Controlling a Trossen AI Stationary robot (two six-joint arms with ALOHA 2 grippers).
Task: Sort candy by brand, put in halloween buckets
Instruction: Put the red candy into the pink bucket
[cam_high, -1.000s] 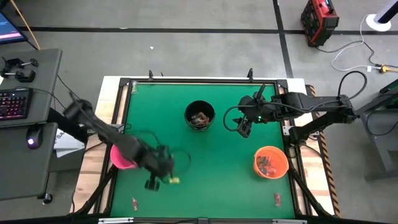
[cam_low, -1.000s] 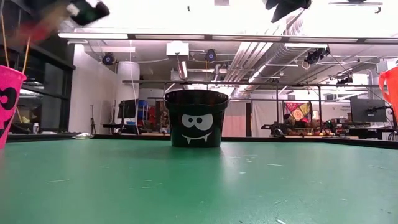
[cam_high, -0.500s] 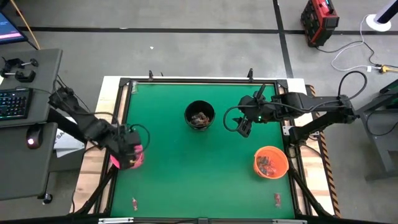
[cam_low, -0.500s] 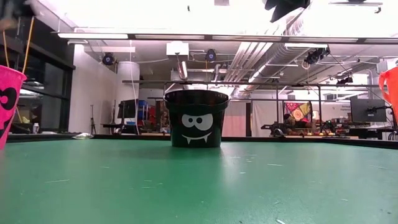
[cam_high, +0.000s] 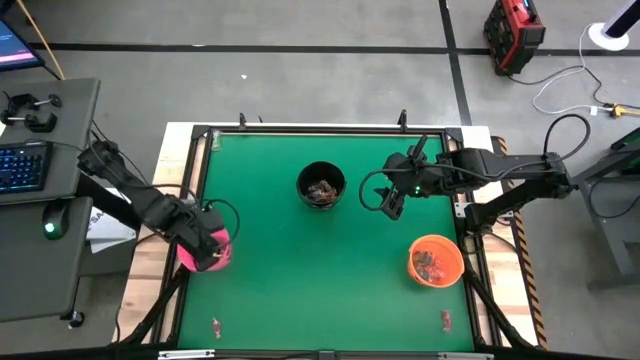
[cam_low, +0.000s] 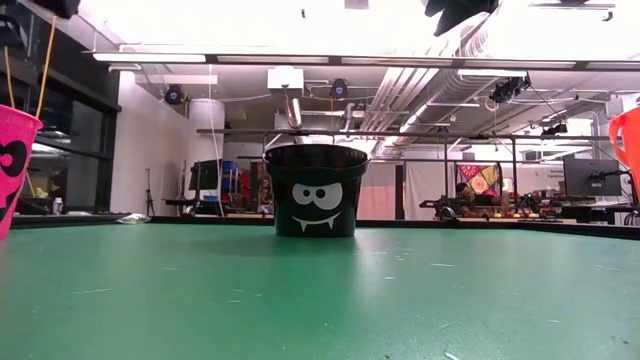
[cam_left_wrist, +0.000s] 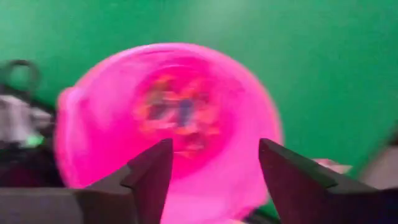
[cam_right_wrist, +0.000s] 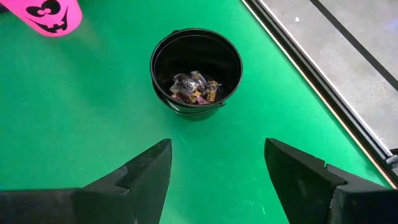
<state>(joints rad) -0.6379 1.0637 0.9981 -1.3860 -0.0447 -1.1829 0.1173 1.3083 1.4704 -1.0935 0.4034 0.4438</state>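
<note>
Green felt holds stray candy; my left gripper hangs spread and empty over the pink bucket, possibly clipping its rim. Right gripper idles agape.

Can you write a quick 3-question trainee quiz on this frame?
1. True or false: the left gripper hangs open over the pink bucket.
2. Which bucket sits nearest the right gripper? A) orange B) black C) pink
3. How many loose candies lie on the green table near its front edge?

Key:
1. True.
2. B, the black bucket.
3. Two: one candy front-left, one front-right.
</note>
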